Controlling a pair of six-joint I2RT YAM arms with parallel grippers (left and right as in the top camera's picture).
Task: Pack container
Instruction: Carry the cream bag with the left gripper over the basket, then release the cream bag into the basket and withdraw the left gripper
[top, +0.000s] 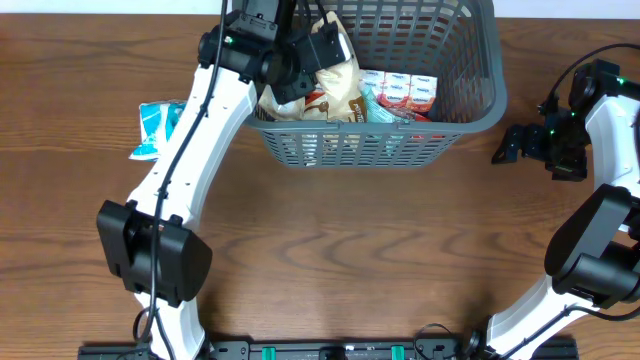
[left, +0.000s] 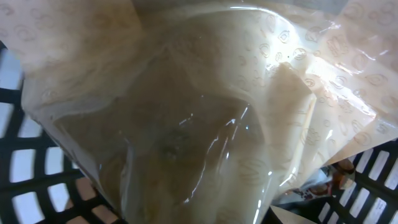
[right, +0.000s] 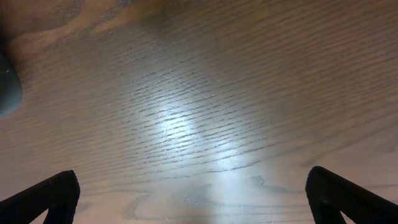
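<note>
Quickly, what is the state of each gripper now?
Left gripper: jaws not wide open, but how far closed, and whether on the packet, cannot be told; a cream packet fills its camera view.
Right gripper: jaws open, holding nothing.

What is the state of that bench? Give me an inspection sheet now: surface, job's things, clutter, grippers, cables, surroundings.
Surface: wooden table, brown grain.
Job's things: grey basket at the far edge holds a beige packet, red-and-white packets and a teal packet; a blue-and-white packet lies outside, left of it.
Clutter: nothing seen.
Grippers: left gripper in the basket's left end at the beige packet, not wide open, fingers hidden, so how far closed and whether gripping it cannot be told; right gripper open above bare wood, empty.
Cables: black cables along both arms.
Surroundings: black rail at the near edge.
</note>
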